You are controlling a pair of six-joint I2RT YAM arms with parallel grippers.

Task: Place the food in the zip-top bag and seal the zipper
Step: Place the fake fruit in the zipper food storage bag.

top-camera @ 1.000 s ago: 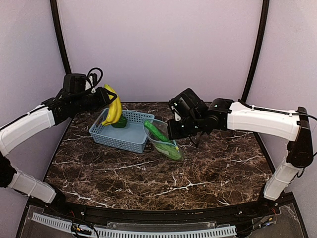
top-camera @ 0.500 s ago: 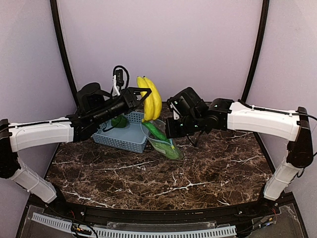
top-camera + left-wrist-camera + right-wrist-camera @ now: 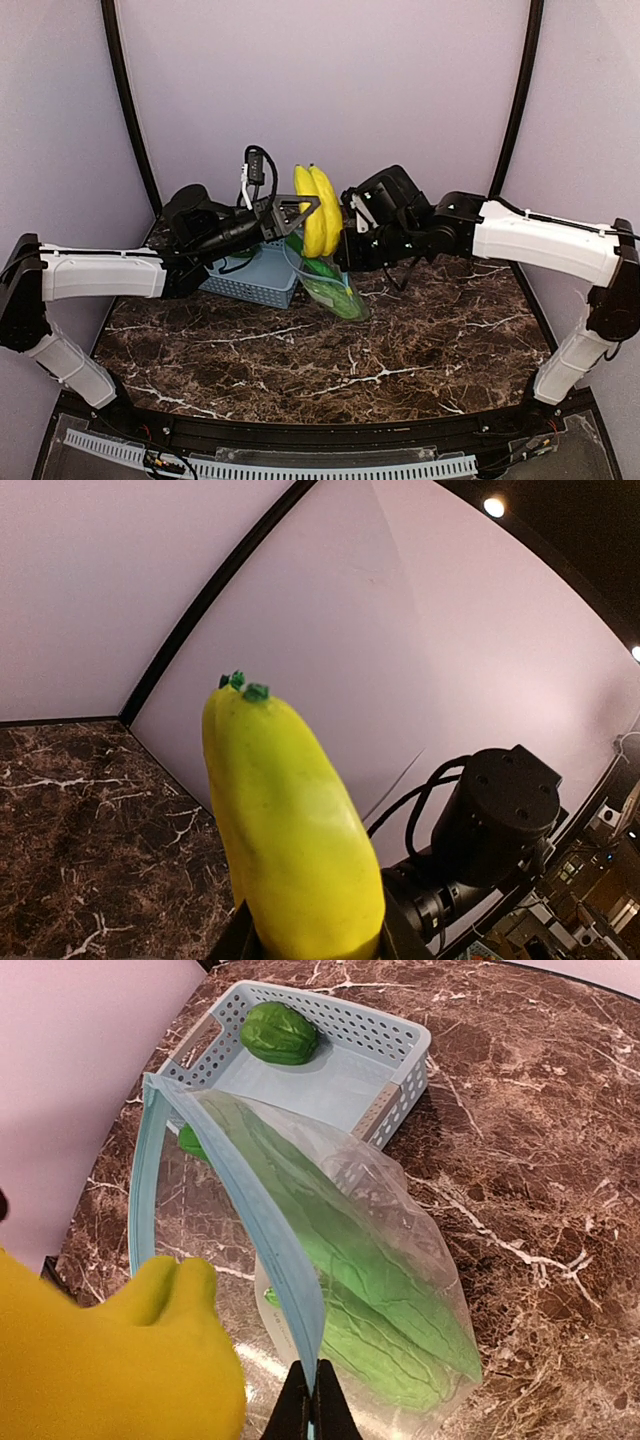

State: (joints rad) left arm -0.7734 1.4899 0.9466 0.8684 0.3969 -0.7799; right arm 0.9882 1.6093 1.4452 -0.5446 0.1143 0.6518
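One banana [image 3: 320, 215] bunch | upright in left end effector [image 3: 303, 207]; near zip-top bag [image 3: 400, 1290] mouth

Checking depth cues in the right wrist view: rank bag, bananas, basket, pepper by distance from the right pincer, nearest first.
1. bag: pinched in the right pincer, at its blue edge.
2. bananas: close by, lower left of the view, at the bag's mouth.
3. basket: beyond the bag.
4. pepper: in the basket's far end.

1. A light-blue slotted basket [image 3: 255, 285] stands on the desk's far left part.
2. The desk [image 3: 400, 350] is dark brown marble with white veins.
3. Pale lilac walls [image 3: 400, 90] stand behind it.
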